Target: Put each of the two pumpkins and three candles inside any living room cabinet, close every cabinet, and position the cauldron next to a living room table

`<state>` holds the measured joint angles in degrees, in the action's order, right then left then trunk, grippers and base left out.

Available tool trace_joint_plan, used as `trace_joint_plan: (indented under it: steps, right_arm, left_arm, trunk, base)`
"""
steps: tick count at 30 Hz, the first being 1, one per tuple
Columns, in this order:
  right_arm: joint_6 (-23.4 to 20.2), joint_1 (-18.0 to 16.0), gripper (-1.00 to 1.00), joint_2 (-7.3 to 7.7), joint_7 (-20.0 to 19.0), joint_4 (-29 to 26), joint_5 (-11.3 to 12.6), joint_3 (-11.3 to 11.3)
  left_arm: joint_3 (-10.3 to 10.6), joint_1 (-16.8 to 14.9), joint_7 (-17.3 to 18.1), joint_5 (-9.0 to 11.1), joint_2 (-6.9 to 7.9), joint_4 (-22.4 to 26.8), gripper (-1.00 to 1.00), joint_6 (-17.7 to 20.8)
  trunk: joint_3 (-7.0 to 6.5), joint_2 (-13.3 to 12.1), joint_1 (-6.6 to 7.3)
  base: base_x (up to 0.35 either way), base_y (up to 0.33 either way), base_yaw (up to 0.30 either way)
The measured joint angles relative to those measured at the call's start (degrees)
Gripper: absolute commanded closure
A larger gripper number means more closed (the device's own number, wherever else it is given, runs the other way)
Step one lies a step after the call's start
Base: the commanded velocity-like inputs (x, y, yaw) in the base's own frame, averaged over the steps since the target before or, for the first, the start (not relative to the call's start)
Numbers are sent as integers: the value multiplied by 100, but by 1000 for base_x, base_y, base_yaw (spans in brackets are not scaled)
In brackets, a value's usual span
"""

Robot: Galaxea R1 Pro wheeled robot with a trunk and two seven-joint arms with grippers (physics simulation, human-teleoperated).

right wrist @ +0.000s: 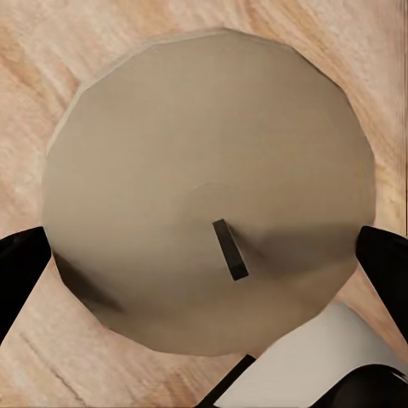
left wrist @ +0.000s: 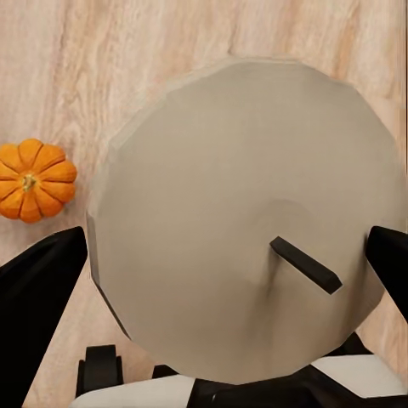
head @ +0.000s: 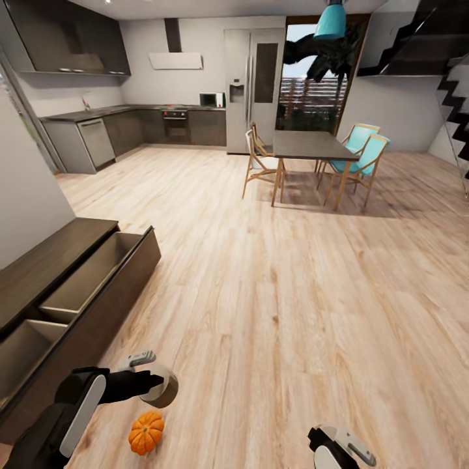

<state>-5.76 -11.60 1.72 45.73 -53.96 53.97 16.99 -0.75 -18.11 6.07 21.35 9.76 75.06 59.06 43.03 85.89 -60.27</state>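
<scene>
Pale wood plank floor (head: 293,293) runs to a dark grey kitchen counter (head: 130,114), a tall steel fridge (head: 254,85) and a dark dining table (head: 309,144) with turquoise chairs (head: 365,153); black stairs (head: 449,65) rise alongside.

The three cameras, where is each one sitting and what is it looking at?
Head view: sits on the robot's head, looking forward and down over the wood floor, the open cabinet and a pumpkin; both arms show.
Left wrist view: rides the left gripper, looking at a candle between its jaws.
Right wrist view: rides the right gripper, looking at another candle between its jaws.
Shared: head and left wrist views both catch that pumpkin.
</scene>
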Motion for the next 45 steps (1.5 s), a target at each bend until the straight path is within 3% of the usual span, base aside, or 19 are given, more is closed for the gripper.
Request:
trace_joint_plan:
  steps: [9,45]
  right_arm:
    - [5,0,100,-46,-1,-5,-13,-3]
    - [4,0,100,-58,1,-44,-57,47]
  left_arm:
    - [5,0,-13,-10,0,0,100,0]
    - [15,0,-9,-9,0,0,100,-61]
  trunk:
    - [-51,0,0]
    - [-335,0,0]
  base:
    - [106,-12,-189]
    - [275,-172,5]
